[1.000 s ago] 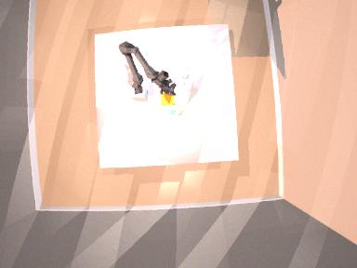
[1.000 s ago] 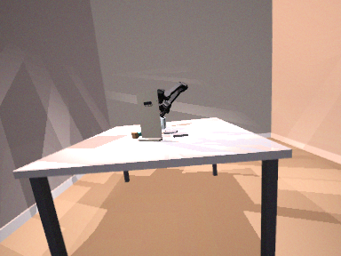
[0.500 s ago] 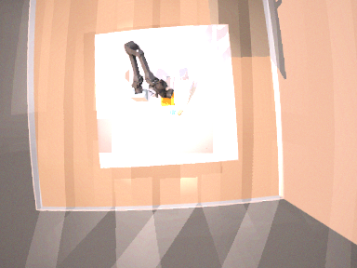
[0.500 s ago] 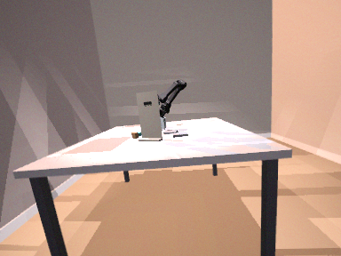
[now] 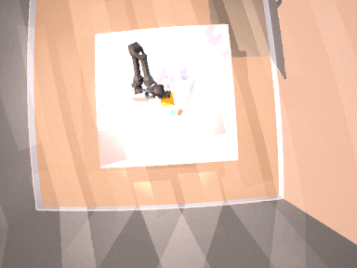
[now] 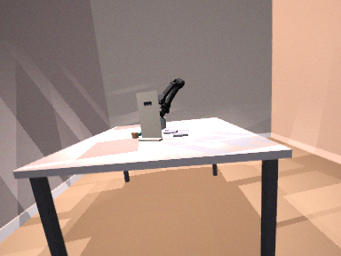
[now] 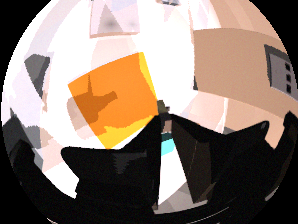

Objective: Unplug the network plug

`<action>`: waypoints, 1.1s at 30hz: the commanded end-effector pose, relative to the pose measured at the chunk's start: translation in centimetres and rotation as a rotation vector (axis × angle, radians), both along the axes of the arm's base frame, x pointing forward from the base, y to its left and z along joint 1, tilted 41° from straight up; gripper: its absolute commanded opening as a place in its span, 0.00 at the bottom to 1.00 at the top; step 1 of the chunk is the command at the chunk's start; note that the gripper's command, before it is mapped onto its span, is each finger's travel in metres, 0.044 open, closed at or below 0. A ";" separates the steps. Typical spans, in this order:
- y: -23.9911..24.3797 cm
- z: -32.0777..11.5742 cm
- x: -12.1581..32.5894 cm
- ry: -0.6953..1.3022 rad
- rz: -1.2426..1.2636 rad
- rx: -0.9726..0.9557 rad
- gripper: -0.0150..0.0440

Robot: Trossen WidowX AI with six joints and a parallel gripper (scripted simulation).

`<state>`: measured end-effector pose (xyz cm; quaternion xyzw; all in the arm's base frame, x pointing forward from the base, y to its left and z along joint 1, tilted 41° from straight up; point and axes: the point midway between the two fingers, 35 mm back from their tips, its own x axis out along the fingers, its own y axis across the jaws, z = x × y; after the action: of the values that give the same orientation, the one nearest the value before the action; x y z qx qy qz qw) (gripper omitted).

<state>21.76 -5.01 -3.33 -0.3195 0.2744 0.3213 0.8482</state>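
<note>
My gripper [image 5: 169, 95] [image 7: 164, 119] is shut on the small dark plug [image 7: 162, 106], which shows at the fingertips in the wrist view. It is clear of the socket and hangs above the table near one edge of the marked square. The marked square [image 5: 167, 100] [image 7: 120, 90] is orange and yellow, with a shadow across it. The upright panel [image 6: 150, 117] [image 7: 230, 65] stands beside it. The grey socket block [image 7: 281, 75] on the panel shows three dark openings at the right of the wrist view. The plug's height above the table is hard to tell.
A turquoise block [image 5: 173, 112] [image 7: 168, 146] and a red-brown block [image 5: 179, 112] [image 6: 135, 135] lie near the square. Flat dark pieces [image 6: 180, 135] lie on the table beside the panel. The white table [image 5: 163, 144] [image 6: 213, 151] has its edges well away from the arm.
</note>
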 end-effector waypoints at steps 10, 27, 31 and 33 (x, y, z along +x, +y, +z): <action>0.6 -0.8 0.1 0.001 0.006 0.004 0.25; 1.2 -1.8 0.3 0.003 0.007 0.003 0.25; 1.4 -2.1 0.3 0.003 0.007 0.003 0.25; 1.5 -2.2 0.4 0.004 0.007 0.003 0.25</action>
<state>22.29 -3.75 -5.24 -0.3226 0.2708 0.3249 0.8468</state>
